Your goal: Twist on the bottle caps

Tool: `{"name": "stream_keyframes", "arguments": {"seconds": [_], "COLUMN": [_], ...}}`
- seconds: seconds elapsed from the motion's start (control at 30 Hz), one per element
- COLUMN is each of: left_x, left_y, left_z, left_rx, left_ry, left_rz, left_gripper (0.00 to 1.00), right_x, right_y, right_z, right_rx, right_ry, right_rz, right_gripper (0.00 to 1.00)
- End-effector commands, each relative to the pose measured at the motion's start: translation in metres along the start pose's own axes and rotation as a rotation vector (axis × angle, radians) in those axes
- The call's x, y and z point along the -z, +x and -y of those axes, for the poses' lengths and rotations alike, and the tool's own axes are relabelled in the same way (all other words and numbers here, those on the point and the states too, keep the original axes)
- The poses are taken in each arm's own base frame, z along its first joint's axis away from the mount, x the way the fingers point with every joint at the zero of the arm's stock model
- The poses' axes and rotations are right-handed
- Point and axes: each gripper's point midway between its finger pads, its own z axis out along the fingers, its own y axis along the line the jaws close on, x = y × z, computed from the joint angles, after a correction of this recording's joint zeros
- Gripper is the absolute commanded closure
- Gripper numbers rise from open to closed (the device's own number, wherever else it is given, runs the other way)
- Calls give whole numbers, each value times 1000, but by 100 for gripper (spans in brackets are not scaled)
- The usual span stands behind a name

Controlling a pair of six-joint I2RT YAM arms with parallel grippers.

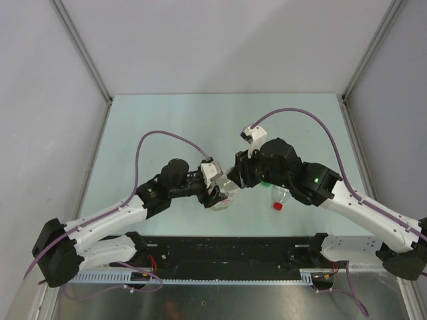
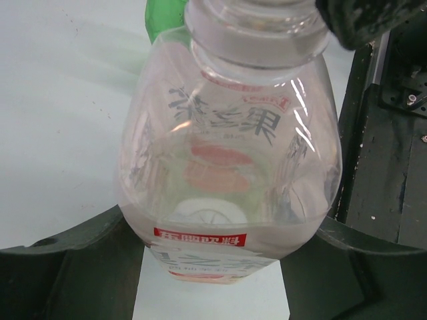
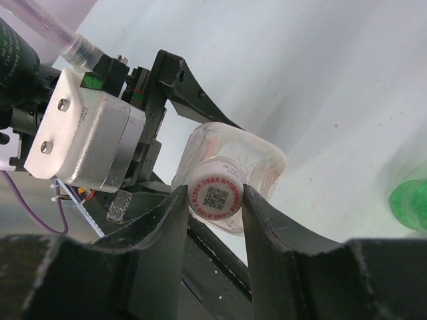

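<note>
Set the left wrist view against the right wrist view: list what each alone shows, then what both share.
Left wrist only: the printed label on the clear bottle. Right wrist only: the white cap on its neck, the right fingers against both sides. Both: that bottle, clamped in the left fingers, and part of the green bottle.

You find the wide bottle (image 2: 227, 167) held over the middle of the surface (image 1: 200, 120), toward its near edge. The left claw (image 1: 219, 195) stands at its left, fingers on either side of the body. The cap (image 3: 215, 192) sits on the neck, between the fingers of the right claw (image 3: 215, 208), which stands at its right. The slim bottle (image 1: 280, 196) lies on the surface further right, under the right arm (image 1: 347, 197). The small bottle (image 3: 408, 203) lies just behind it, mostly hidden.
</note>
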Motion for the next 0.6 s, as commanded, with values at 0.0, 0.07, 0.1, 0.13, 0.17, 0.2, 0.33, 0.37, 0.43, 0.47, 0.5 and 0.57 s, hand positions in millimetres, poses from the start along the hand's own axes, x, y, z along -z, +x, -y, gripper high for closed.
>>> {"name": "stream_keyframes", "arguments": {"seconds": [0.0,0.07,0.1,0.13,0.17,0.2,0.33,0.37,0.43,0.47,0.5,0.57], "left_x": [5,4,4,3,3,3,2,2,2,2,2,2], "left_y": [-90,-88,-88,-87,-87,-86,-84,-83,-82,-81,-81,-81], "left_z": [-8,-8,-8,-7,-7,-7,-9,-9,-8,-8,-7,-7], "left_rx": [-73,-69,-69,-69,-69,-68,-56,-54,-46,-42,-40,-36], "left_ry": [-36,-33,-31,-29,-28,-28,-35,-35,-34,-32,-30,-29], "left_rz": [265,258,258,256,255,253,244,243,241,241,241,242], "left_gripper": [100,100,100,100,100,100,100,100,100,100,100,100], "right_x": [0,1,1,1,1,2,3,3,4,5,6,7], "right_y": [34,33,32,31,30,29,25,24,22,21,18,14], "right_z": [-13,-15,-16,-16,-17,-18,-19,-18,-17,-17,-15,-12], "right_rx": [8,12,12,12,14,15,21,21,21,21,20,20], "right_ry": [-57,-66,-70,-72,-74,-77,-81,-79,-74,-72,-61,-45], "right_rz": [-125,-118,-115,-111,-106,-102,-85,-81,-70,-65,-53,-32], "right_gripper": [57,57,56,56,56,56,53,52,50,48,46,43]}}
